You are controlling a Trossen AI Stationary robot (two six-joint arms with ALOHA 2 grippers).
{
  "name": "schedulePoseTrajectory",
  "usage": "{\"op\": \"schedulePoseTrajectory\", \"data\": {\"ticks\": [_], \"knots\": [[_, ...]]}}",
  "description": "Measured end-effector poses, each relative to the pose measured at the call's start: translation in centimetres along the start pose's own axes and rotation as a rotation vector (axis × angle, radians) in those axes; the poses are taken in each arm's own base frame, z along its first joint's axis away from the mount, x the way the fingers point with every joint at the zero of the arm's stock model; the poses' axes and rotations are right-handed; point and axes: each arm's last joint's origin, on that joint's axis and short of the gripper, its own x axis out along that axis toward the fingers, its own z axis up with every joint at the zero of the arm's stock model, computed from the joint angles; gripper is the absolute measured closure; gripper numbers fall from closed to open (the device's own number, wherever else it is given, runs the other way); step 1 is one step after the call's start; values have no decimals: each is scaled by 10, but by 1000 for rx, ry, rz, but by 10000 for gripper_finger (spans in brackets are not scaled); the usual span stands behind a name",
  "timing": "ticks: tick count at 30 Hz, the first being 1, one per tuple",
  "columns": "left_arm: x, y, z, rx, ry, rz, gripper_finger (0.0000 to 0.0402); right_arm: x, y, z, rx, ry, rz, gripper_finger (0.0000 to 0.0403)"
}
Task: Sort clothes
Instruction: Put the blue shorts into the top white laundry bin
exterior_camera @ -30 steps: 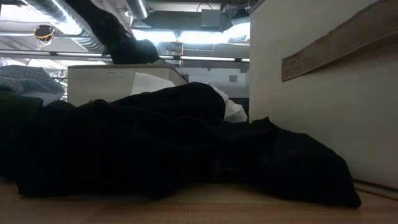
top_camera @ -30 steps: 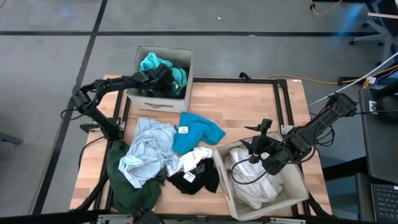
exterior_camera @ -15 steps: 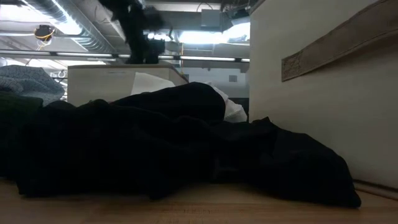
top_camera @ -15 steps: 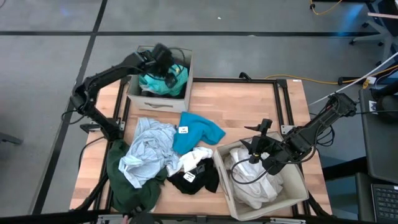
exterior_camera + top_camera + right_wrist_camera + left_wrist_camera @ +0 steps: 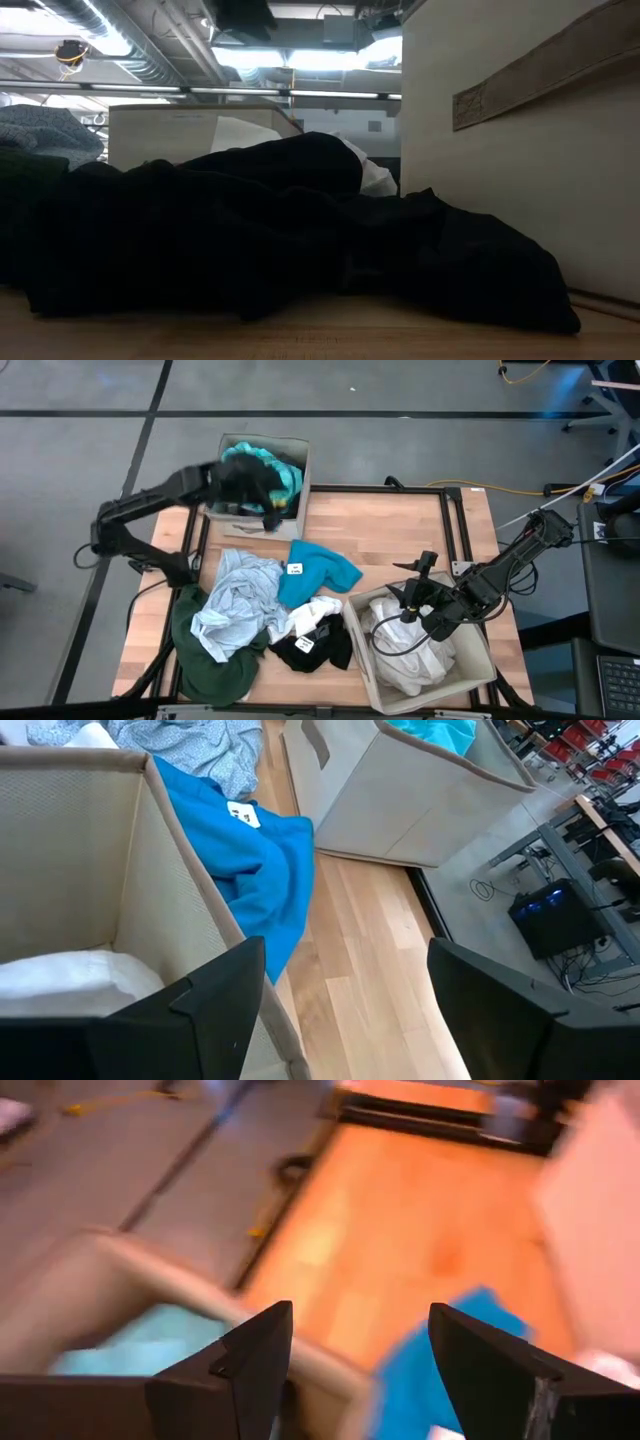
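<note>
Two slender, dark, jointed arms, matte black throughout. Left tool (image 5: 352, 1370): two black wedge-shaped fingers (image 5: 250, 1365) with angular, faceted faces and pale worn edges. Right tool (image 5: 340, 1010): matching broad black fingers (image 5: 215, 995). Black cables loop beside the right arm's wrist (image 5: 440, 605).

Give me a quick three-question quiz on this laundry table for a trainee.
1. True or false: the left gripper holds a garment.
2. What lies in the box under the right gripper? A) white clothes B) teal clothes C) nothing
3. Fill in: the bright blue shirt lies on the ____, between the two boxes.

Key:
1. False. Its jaws are open and empty, by the far box with the teal garment in it.
2. A. White clothes fill it.
3. Table.
</note>
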Motion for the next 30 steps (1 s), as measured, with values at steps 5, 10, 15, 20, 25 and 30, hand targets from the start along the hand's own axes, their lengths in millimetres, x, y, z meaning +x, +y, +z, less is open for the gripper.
{"op": "schedulePoseTrajectory", "data": {"ticks": [5, 10, 15, 20, 25, 30], "knots": [[12, -52, -23, 28, 62, -69, 178, 0, 0, 0, 6, -1, 6, 123], [34, -94, -52, 37, 27, -147, 178, 0, 0, 1, 8, -2, 7, 123], [57, -112, -78, -8, -16, -170, 178, 0, 1, 1, 17, -3, 18, 123], [81, -124, -98, -1, -14, -183, 178, 0, 1, 1, 22, -1, 29, 123], [113, -135, -113, 17, 31, -166, 178, 0, 2, 2, 23, 0, 32, 123], [145, -143, -123, 86, 25, -124, 178, 0, 2, 2, 23, 0, 32, 123]]}}
